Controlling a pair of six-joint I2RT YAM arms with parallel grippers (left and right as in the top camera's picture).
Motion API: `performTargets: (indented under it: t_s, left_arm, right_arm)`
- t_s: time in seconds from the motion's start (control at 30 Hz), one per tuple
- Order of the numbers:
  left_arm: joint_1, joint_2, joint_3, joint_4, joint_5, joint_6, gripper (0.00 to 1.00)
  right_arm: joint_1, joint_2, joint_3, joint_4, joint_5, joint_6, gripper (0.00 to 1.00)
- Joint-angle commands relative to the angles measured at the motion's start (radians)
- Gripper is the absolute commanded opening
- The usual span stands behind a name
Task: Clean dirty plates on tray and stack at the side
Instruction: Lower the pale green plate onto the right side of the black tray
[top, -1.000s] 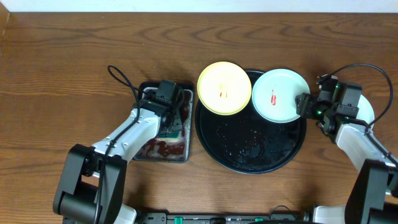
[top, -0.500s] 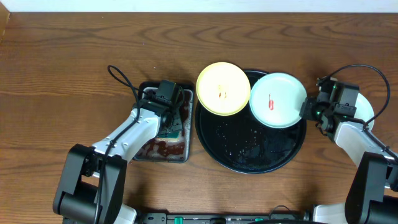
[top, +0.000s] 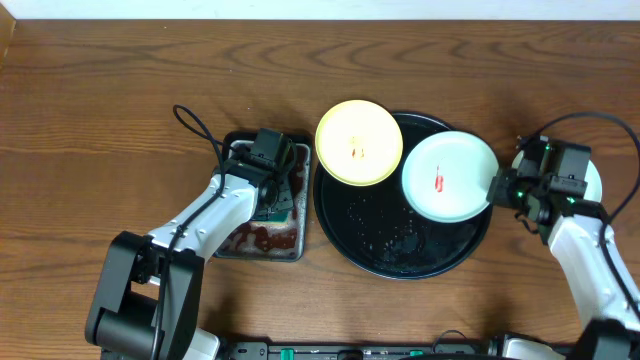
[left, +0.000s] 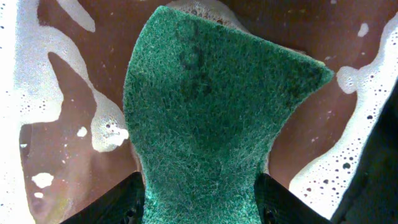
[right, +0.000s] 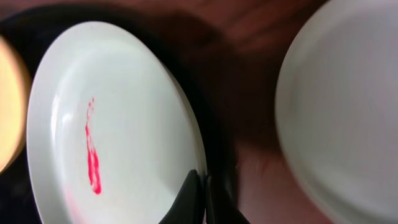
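1. Mint plate (top: 449, 176), round and glossy, with a thin red smear (right: 92, 152) near its middle, sits over the right part of the tray (top: 400, 255).
2. Right fingers (right: 186, 205) are pressed together on its right rim; their tips show in the wrist view's lower part.
3. Yellow plate (top: 359, 142) overlaps the black, wet-looking tray's upper left rim.
4. A third plate (top: 592, 180) lies on the desk (top: 100, 100), mostly hidden under the right arm and blurred up close.
5. Left fingers (left: 121, 208) pinch a coarse green sponge (left: 205, 112) over brown, foamy liquid in the metal pan (top: 250, 245).
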Motion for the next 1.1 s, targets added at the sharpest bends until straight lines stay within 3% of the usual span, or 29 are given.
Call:
performTargets:
  t_s: [0.0,0.2,0.53,0.57,0.67,0.73,1.07]
  left_arm:
    - [0.002,0.015,-0.020,-0.005,-0.001,0.002,0.58]
    - [0.002,0.015,-0.020,-0.006,-0.001,0.002,0.66]
    - [0.002,0.015,-0.020,0.019,-0.002,0.002,0.67]
    - [0.002,0.015,-0.020,0.024,-0.002,0.002,0.62]
    - [0.002,0.015,-0.020,0.030,-0.011,0.003,0.22]
    - [0.002,0.015,-0.020,0.032,-0.013,0.003,0.08]
    - [0.003,-0.054,0.006,0.002,-0.039,0.060,0.10]
  right_arm:
    - [0.034,-0.028,0.006,-0.082,-0.064,0.016,0.01]
    - [0.088,-0.005,-0.006,-0.197,-0.060,0.016,0.01]
    - [0.147,0.092,-0.021,-0.153,-0.060,0.016,0.01]
    - [0.150,0.099,-0.021,-0.146,-0.060,0.016,0.01]
    - [0.151,0.109,-0.021,-0.121,-0.060,0.016,0.01]
    - [0.151,0.109,-0.021,-0.112,-0.060,0.016,0.01]
    - [0.151,0.109,-0.021,-0.104,-0.060,0.016,0.03]
